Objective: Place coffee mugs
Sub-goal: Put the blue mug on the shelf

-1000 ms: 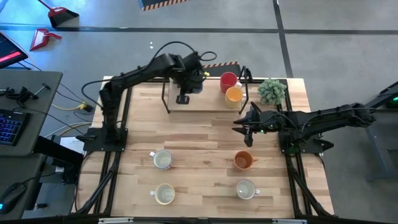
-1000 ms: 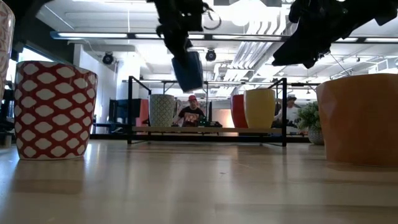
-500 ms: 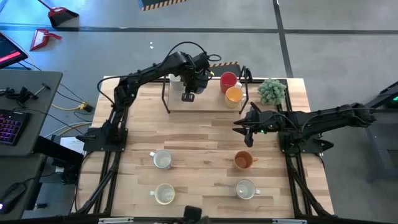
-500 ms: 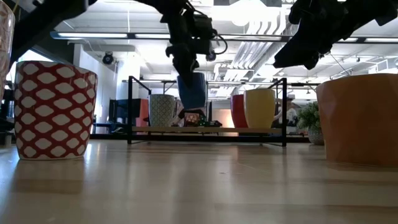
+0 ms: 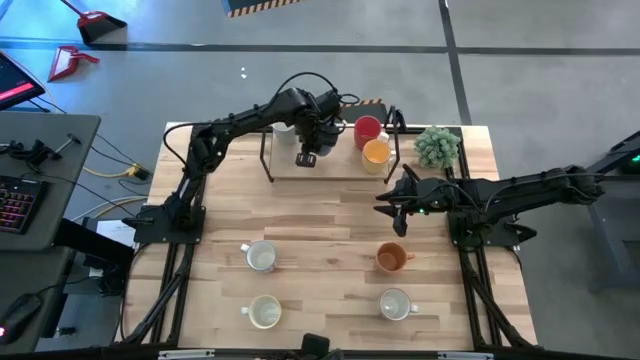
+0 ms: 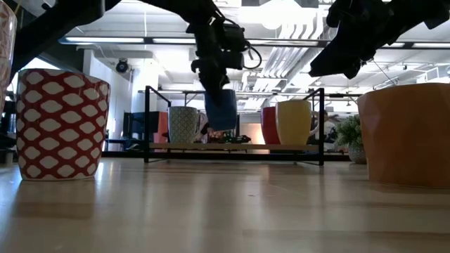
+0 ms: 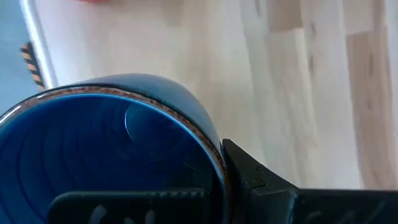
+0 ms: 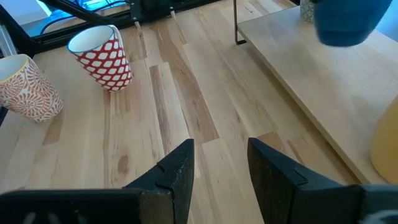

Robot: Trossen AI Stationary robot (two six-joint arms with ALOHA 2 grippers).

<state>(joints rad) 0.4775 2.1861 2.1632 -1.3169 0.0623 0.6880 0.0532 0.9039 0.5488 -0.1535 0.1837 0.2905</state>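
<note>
Blue mug: the blue mug (image 6: pixel 221 109) hangs in my left gripper (image 5: pixel 307 157), clear of the board, over the low shelf (image 5: pixel 335 170) at the far edge of the table (image 5: pixel 330 230). In my left wrist view its rim (image 7: pixel 155 109) runs just above one of my fingers (image 7: pixel 261 180).

Grip: my left fingers are clenched on the mug's wall, one inside the bowl and one outside, as far as I can judge from the wrist view. The handle is not visible to me.

Landing spot: I judge the bare stretch of shelf between the patterned white mug (image 6: pixel 183 124) and the red mug (image 5: pixel 367 128) to be the target. The yellow mug (image 5: pixel 376 152) stands just beside the red one.

How to do it well: I should come straight down, keep the mug level, and let the base meet the shelf fully before easing my fingers apart. Letting go while it hangs would risk a tip or a chip.

Watch for: the black frame (image 6: pixel 147 123) around the shelf and the neighbouring mugs; drifting sideways on the way down could knock either.

Right gripper: my right gripper (image 5: pixel 392 211) hovers over the middle of the table, fingers (image 8: pixel 177 174) spread and grasping nothing.

Left on the table: the orange mug (image 5: pixel 391 258) and three pale mugs (image 5: pixel 261 256), including the red-lattice one (image 8: pixel 102 56), stand near the front, well apart from the shelf.

Bystander: the potted plant (image 5: pixel 437 146) sits at the shelf's right end and should stay untouched.
</note>
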